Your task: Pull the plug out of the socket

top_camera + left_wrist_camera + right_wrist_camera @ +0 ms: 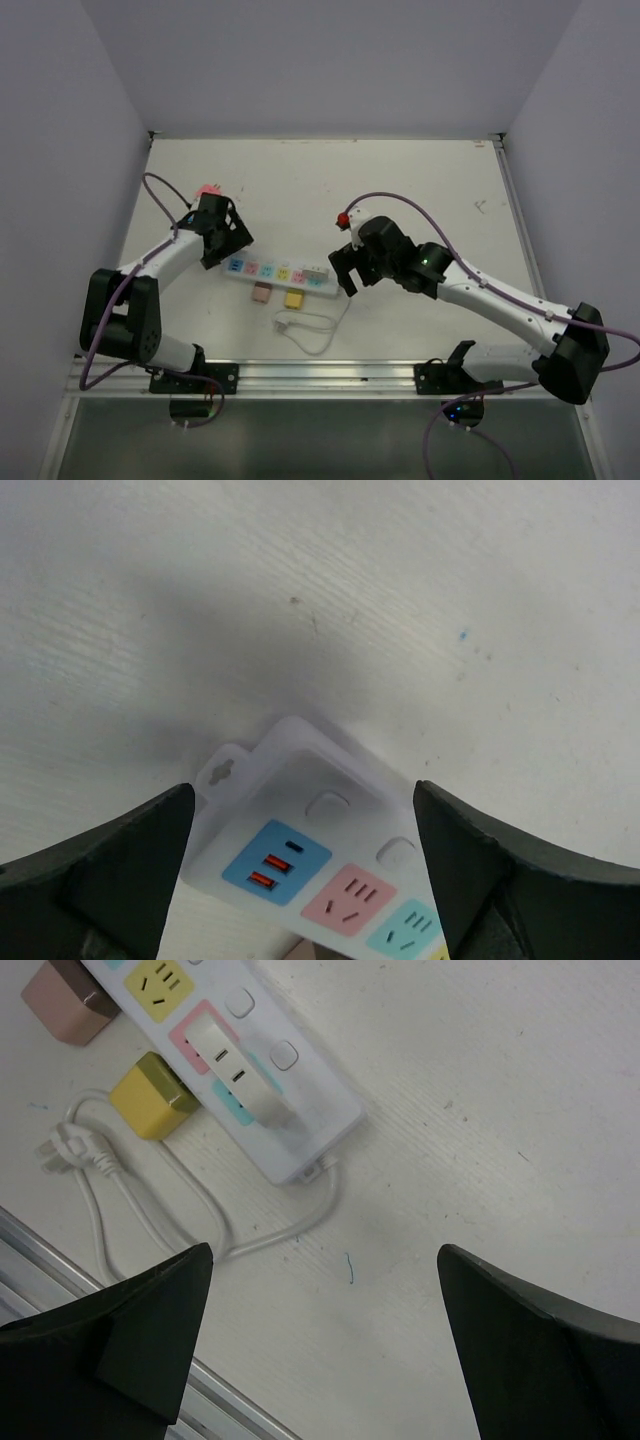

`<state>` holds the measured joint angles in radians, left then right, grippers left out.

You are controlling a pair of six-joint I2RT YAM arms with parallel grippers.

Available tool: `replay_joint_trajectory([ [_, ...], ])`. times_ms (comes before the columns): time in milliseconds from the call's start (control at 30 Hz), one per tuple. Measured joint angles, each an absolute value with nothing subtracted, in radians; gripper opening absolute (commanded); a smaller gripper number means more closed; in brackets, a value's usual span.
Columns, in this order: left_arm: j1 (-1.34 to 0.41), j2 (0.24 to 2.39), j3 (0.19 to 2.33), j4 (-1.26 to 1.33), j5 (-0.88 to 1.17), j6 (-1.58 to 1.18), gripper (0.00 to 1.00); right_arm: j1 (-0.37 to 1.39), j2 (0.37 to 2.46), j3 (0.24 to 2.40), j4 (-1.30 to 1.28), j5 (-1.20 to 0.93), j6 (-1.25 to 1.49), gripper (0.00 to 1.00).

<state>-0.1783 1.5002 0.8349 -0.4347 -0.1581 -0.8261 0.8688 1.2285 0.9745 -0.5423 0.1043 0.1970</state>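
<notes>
So, from the top, the socket (280, 272) lies on the tabletop (420, 180) between both arms. Left wrist: the left end effector (305, 875) is spread wide over its blue USB end. Right wrist: the right end effector (325, 1345) is released, empty, near the white plug (245, 1075) seated by the cord end.

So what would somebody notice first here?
The long white power strip with candy-coloured outlets lies mid-table, a white plug stuck in near its right end. A pink cube and a yellow cube sit beside its near edge. The left arm and right arm hover at either end, jaws open.
</notes>
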Motion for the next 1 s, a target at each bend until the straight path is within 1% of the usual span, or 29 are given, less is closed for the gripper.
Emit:
replay_joint_trajectory([
  [67, -0.187, 1.449, 0.839, -0.436, -0.147, -0.770, 1.00, 0.869, 1.209, 0.973, -0.553, 0.104, 0.190, 0.99],
  [233, -0.218, 1.379, 0.886, -0.440, -0.087, -0.526, 1.00, 0.869, 1.173, 0.973, -0.569, 0.094, 0.175, 0.99],
  [400, -0.295, 1.353, 0.899, -0.434, -0.004, -0.318, 1.00, 0.868, 1.164, 0.961, -0.574, 0.076, 0.160, 0.99],
  [600, -0.356, 1.371, 0.879, -0.415, 0.007, -0.282, 0.98, 0.868, 1.163, 0.959, -0.584, 0.059, 0.156, 0.99],
  [700, -0.374, 1.389, 0.849, -0.407, -0.020, -0.314, 0.96, 0.868, 1.164, 0.959, -0.584, 0.055, 0.155, 0.98],
  [733, -0.379, 1.392, 0.842, -0.408, -0.031, -0.324, 0.93, 0.868, 1.166, 0.959, -0.583, 0.050, 0.154, 0.97],
  [900, -0.395, 1.395, 0.824, -0.413, -0.102, -0.398, 0.91, 0.868, 1.224, 0.974, -0.580, -0.005, 0.123, 0.86],
  [933, -0.396, 1.395, 0.824, -0.413, -0.119, -0.411, 0.91, 0.868, 1.248, 0.986, -0.579, -0.020, 0.110, 0.79],
  [1000, -0.402, 1.398, 0.824, -0.413, -0.154, -0.432, 0.91, 0.868, 1.305, 1.016, -0.575, -0.047, 0.082, 0.74],
])
